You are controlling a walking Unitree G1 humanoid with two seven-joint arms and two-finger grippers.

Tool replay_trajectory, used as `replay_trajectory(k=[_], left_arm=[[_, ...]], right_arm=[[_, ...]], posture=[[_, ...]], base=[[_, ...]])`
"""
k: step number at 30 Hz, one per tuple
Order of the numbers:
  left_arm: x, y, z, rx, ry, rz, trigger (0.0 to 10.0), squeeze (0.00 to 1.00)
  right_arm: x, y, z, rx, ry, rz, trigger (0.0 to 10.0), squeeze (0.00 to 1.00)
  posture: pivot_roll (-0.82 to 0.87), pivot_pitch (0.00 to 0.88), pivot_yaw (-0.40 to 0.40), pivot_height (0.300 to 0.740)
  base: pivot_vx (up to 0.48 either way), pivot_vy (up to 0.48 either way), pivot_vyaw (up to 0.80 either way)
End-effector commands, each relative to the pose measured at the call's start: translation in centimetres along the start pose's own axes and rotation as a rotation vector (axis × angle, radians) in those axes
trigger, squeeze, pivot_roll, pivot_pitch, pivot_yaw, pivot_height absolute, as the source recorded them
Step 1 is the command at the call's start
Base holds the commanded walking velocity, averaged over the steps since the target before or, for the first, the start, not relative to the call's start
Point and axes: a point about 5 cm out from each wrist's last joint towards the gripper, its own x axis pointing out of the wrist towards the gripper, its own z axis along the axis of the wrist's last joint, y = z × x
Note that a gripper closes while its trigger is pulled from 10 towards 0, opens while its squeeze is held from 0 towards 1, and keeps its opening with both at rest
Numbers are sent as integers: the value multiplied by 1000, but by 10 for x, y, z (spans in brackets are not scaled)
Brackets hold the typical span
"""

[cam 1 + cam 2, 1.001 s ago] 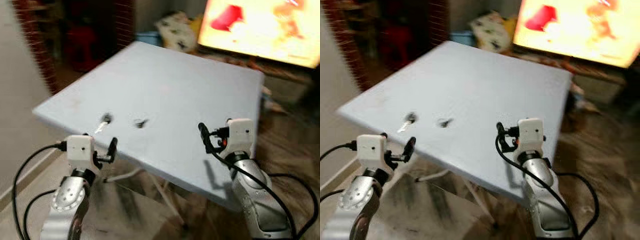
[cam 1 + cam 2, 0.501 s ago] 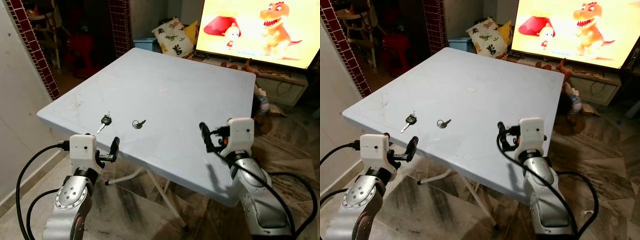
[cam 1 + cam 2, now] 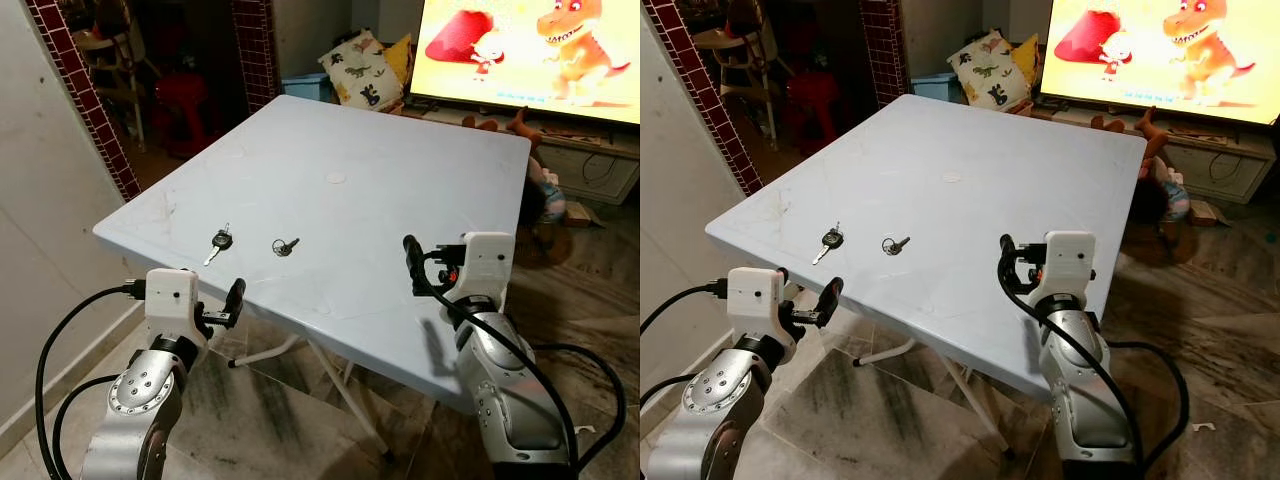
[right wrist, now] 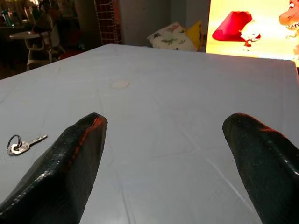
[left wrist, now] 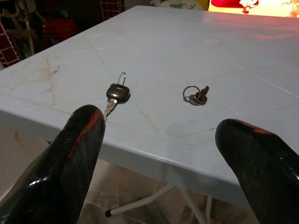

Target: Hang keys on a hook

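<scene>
Two keys lie near the front left of a pale blue table (image 3: 400,180): a black-headed key (image 3: 219,241) and, to its right, a small key on a ring (image 3: 285,246). My left gripper (image 3: 230,305) is held a little above the table's near edge, open and empty; in the left wrist view both the black-headed key (image 5: 117,93) and the small key (image 5: 196,95) lie beyond its fingers. My right gripper (image 3: 418,268) hovers open over the table's front right part, with the small key (image 4: 21,144) off to its left.
A lit TV screen (image 3: 530,45) stands behind the table, with cushions (image 3: 365,70) and toys on the floor by it. A red-tiled pillar (image 3: 90,100) and a white wall (image 3: 40,260) close the left. A red stool (image 3: 185,100) stands beyond. White table legs (image 3: 300,350) cross under the top.
The blur of one second ago has cleared and the whole picture has shifted a little, so the camera moved. Both grippers stay open in the same pose; the keys lie unmoved.
</scene>
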Motion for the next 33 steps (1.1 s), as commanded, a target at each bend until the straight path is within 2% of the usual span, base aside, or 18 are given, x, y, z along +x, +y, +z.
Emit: replay_trajectory(k=[1,12,19,33], left_arm=[[0,0,2,2,-1,-2,10000,0],[-1,-6,-1,-25,10,-9,10000,0],[4,-9,6,-11,-35,-22,10000,0],[11,-16,11,-60,-69,-46,10000,0]], right_arm=[[2,-1,0,-6,-3,-2,10000,0],[3,-1,1,-24,-1,13,10000,0],[2,-5,2,-34,-3,6,10000,0],[6,-6,8,-57,-18,14,10000,0]], posture=[[68,0,53,740],[59,0,41,740],[40,0,44,740],[28,0,35,740]], base=[[0,480,0],[0,480,0],[0,0,0],[0,0,0]])
